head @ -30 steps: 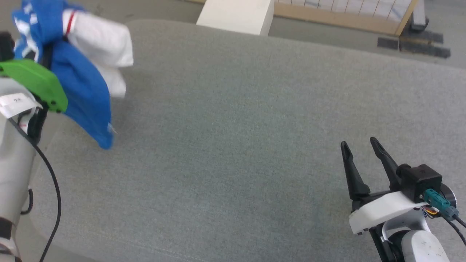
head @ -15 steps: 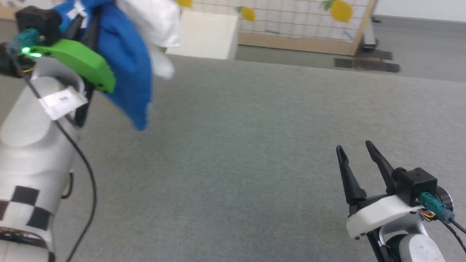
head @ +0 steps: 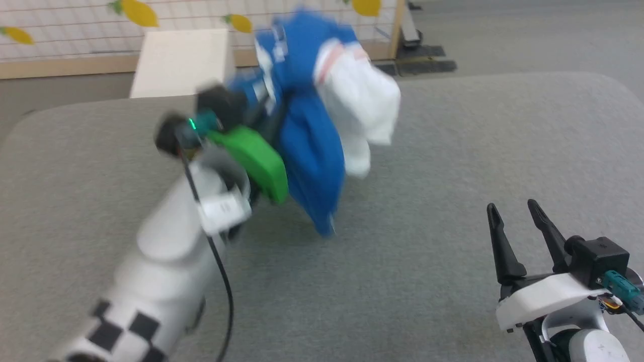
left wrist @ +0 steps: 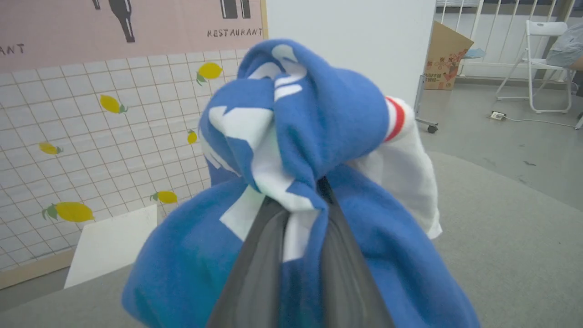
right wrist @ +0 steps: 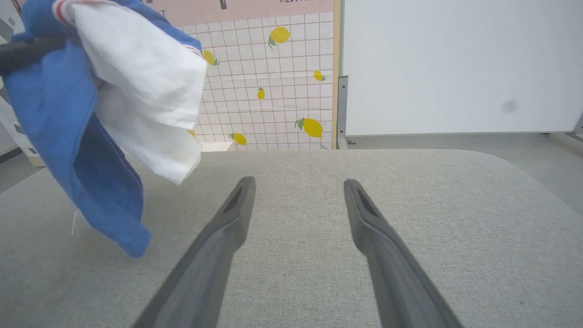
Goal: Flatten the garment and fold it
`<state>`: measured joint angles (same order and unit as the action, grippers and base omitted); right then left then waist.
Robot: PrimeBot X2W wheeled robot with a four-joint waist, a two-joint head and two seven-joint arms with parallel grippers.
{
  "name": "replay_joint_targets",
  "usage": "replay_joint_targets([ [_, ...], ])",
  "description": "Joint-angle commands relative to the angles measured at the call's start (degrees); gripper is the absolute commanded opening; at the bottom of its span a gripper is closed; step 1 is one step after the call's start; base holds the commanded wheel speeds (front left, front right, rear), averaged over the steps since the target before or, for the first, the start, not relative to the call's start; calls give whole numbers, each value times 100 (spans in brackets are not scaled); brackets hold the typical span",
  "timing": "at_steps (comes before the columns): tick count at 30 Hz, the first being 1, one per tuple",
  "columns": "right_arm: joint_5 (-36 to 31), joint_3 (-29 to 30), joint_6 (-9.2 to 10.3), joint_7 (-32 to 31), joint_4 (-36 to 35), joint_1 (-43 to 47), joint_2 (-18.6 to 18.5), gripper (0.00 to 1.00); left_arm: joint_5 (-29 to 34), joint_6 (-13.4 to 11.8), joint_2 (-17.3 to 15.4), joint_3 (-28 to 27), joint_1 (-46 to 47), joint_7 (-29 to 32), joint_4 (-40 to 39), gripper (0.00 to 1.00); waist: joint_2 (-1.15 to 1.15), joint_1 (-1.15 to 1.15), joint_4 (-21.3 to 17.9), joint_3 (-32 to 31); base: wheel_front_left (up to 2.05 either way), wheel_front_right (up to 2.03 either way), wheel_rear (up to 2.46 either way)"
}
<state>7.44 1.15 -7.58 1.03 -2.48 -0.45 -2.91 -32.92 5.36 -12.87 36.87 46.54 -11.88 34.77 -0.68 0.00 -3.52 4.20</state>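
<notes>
Grey bench (head: 453,151): cloth-covered with rounded corners; it runs under both arms in your head view.
Left arm (head: 166,261): pale and blurred, reaching up from the lower left, with a green cover (head: 256,161) at its wrist.
White box (head: 181,60): stands beyond the bench's far edge, in front of a tiled panel (right wrist: 273,91) printed with lemons.
Left jaws: almost closed, pinching a bunched fold of the shirt. In your left wrist view the two dark fingers (left wrist: 259,264) disappear into the cloth.
Shirt (head: 307,151): blue with white sleeves and a red stripe, crumpled into a bundle. It hangs from the left jaws over the bench, left of centre. The sleeves droop on its right side and a blue tail hangs lowest. You cannot tell whether that tail touches the bench.
Right jaws: spread wide with nothing between them. Their fingers (head: 503,246) point up over bare bench at the lower right, well apart from the shirt.
</notes>
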Motion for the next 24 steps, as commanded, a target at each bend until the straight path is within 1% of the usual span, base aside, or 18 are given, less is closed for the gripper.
replay_joint_targets([
  [1, 59, 4, 9, 34, -14, 29, 3, 100, 28, -61, 15, 71, -341, 33, 17, 0, 68, 0, -338, 270, 0, 0, 0],
  [4, 121, 6, 9, 80, 32, 13, 3, 100, -52, -176, 116, 219, -1014, 56, 97, 0, 68, 0, -433, 400, 0, 0, 0],
  [6, 141, -28, 9, 122, 72, -14, 3, 100, -174, -257, 159, 212, -1437, 20, 193, 0, 68, 0, -480, 456, 0, 0, 0],
  [9, 163, -18, 9, 167, 123, -37, 3, 100, -265, -347, 226, 211, -1840, -59, 263, 0, 68, 0, -459, 505, 0, 0, 0],
  [10, 161, 0, 9, 178, 143, -42, 3, 100, -274, -396, 253, 208, -1946, -95, 258, 34, 68, 0, -432, 505, 0, 0, 0],
  [11, 154, 21, 9, 181, 154, -52, 3, 100, -253, -438, 259, 205, -1994, -130, 233, 100, 68, 0, -403, 516, 0, 0, 0],
  [13, 135, 50, 9, 184, 189, -74, 3, 100, -202, -504, 265, 160, -2063, -216, 124, 100, 68, 0, -326, 470, 0, 0, 0],
  [15, 124, 66, 9, 184, 216, -86, 3, 100, -141, -662, 252, -36, -2072, -283, -134, 100, 68, 0, -236, 426, 0, 0, 0],
  [18, 98, 94, 9, 169, 230, -68, 3, 100, 124, -821, 184, -392, -2067, -307, -824, 100, 68, 0, -90, 297, 0, 0, 0],
  [20, 79, 99, 9, 153, 235, -62, 3, 100, 331, -856, 129, -607, -2129, -308, -1285, 100, 68, 0, -20, 207, 0, 0, 0],
  [24, 55, 153, 9, 115, 239, -10, 3, 100, 653, -857, 35, -860, -2278, -310, -1907, 100, 68, 0, 101, 39, 0, 0, 0],
])
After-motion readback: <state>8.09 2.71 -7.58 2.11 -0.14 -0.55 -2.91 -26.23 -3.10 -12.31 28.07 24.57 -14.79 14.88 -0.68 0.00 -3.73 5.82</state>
